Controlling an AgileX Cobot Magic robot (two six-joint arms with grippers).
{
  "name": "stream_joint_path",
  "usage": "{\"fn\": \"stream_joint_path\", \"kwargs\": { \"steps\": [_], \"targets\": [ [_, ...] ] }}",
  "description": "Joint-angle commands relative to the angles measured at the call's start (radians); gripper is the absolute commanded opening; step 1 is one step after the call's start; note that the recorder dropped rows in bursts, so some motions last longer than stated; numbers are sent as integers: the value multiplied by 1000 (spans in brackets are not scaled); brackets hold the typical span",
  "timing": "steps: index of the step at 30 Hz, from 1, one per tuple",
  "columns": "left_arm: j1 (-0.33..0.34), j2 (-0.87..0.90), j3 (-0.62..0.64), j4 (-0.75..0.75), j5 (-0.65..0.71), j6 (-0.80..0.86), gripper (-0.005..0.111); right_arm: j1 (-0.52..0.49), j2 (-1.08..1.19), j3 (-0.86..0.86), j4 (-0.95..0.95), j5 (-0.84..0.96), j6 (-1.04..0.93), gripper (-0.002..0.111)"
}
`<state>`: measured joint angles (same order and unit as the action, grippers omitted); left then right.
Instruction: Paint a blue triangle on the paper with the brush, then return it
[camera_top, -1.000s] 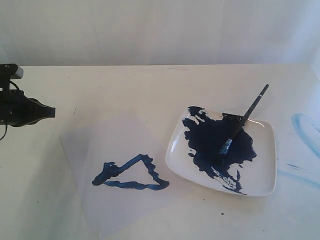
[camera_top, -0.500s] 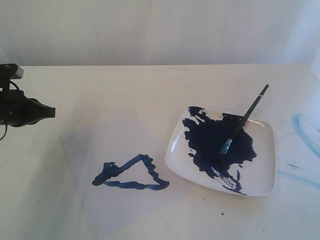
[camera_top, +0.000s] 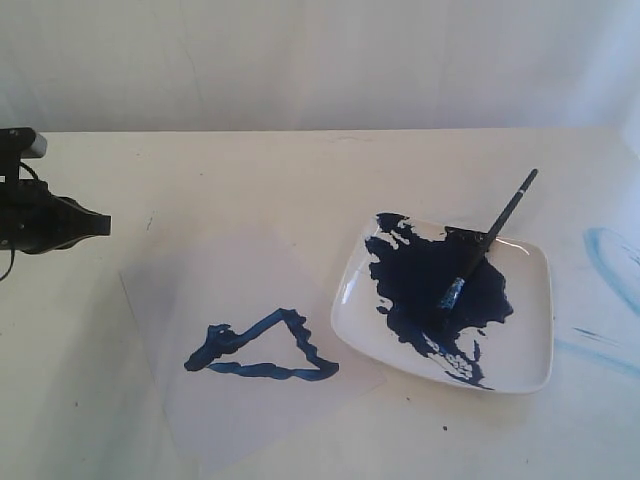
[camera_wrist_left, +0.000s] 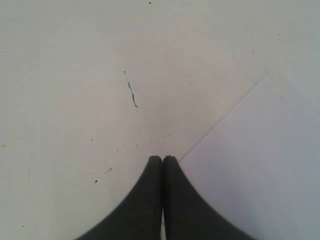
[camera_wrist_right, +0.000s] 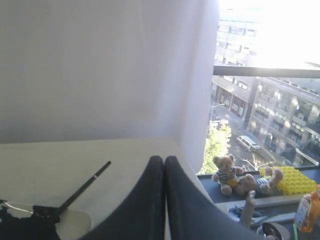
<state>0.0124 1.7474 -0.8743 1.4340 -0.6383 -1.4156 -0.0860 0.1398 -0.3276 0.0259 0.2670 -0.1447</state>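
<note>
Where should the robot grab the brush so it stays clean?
Probably the brush by its bare black upper handle, which juts past the plate rim. Come from above; its blue tip rests in the paint pool.

wobbly blue triangle (camera_top: 270, 371) on flat paper (camera_top: 220, 280), brush (camera_top: 490, 240) propped tip-down in plate (camera_top: 530, 322)

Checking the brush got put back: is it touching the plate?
Touching. The exterior view shows the brush with its blue tip resting in the paint pool on the plate, and its handle leaning across the plate's far rim.
</note>
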Motion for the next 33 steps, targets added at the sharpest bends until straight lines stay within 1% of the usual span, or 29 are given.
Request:
{"fn": "stream_joint_path", "kwargs": {
  "steps": [1,6,8,11,17,22,31,33],
  "targets": [
    [5,-12,5,9,12,3,0,-40,-47,133,39,-72,-8,0],
    [5,-12,5,9,12,3,0,-45,-83,287,49,-162,-8,0],
    [5,-12,5,9,12,3,0,-45,-83,322,49,-172,-8,0],
    [5,-12,5,9,12,3,0,-45,-85,328,49,-158,-8,0],
    [5,-12,5,9,12,3,0,-45,-140,328,-4,-44,-15,0],
    [5,-12,5,11,6,3,0,-42,-140,328,-26,57,-15,0],
    [5,-12,5,10,6,3,0,-43,-140,328,-26,75,-9,0],
    [5,-12,5,10,6,3,0,-43,-140,328,-26,75,35,0]
  ]
}}
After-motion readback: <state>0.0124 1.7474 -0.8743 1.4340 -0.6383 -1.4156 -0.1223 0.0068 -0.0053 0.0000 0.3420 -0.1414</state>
